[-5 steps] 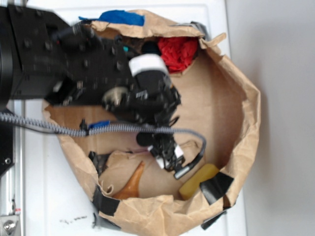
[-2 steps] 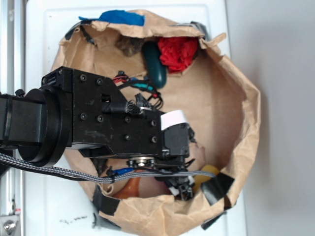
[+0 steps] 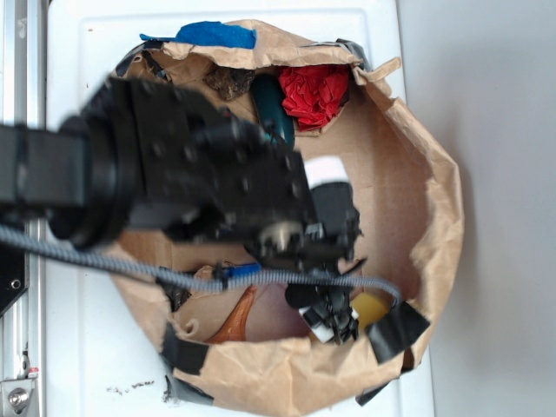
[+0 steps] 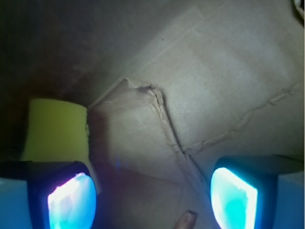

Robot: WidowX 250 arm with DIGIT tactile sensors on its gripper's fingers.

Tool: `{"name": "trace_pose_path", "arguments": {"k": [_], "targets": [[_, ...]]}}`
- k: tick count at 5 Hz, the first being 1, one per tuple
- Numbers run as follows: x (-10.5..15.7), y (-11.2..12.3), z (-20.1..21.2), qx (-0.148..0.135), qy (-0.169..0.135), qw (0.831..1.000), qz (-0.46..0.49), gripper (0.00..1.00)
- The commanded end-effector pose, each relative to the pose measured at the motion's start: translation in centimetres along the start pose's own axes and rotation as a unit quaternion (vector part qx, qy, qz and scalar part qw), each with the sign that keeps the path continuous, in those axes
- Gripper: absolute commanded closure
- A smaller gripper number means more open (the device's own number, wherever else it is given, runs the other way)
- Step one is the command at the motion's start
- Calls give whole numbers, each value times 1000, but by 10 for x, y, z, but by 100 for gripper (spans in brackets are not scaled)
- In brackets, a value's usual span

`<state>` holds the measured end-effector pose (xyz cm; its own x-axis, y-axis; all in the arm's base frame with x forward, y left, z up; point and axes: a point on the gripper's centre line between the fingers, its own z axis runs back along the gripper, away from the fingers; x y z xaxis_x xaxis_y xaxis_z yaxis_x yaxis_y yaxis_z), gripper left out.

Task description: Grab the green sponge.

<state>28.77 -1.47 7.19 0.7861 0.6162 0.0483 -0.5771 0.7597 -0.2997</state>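
Two fingers are glowing blue at the bottom of the wrist view, one [image 4: 71, 200] at left and one at right, and I am holding them wide apart with nothing between them but brown paper. My gripper [image 3: 334, 323] is reaching down inside the paper bag [image 3: 434, 200], close to its near rim. The green sponge [image 4: 57, 129], pale yellow here, is sitting just beyond my left-hand finger in the wrist view, outside the gap, on the paper floor. From outside only a yellow corner of it [image 3: 372, 306] is showing beside the black tape [image 3: 398, 328]. Farther along the rim the brown horn [image 3: 236, 320] is lying. At the far end are the dark green oblong [image 3: 274, 120], red crumpled cloth [image 3: 313, 91] and blue cloth [image 3: 215, 35].
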Motion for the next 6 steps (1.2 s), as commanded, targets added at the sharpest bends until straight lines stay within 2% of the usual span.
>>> {"name": "trace_pose_path", "arguments": {"k": [1, 2, 3, 4, 5, 6], "targets": [[17, -10, 25, -44, -29, 999, 7, 0], [15, -11, 13, -35, -22, 999, 5, 0], [13, -16, 3, -45, -29, 999, 3, 0], [15, -22, 0, -77, -38, 996, 8, 0], [15, -25, 2, -90, -34, 995, 8, 0], [12, -29, 8, -104, -16, 994, 10, 0]]}}
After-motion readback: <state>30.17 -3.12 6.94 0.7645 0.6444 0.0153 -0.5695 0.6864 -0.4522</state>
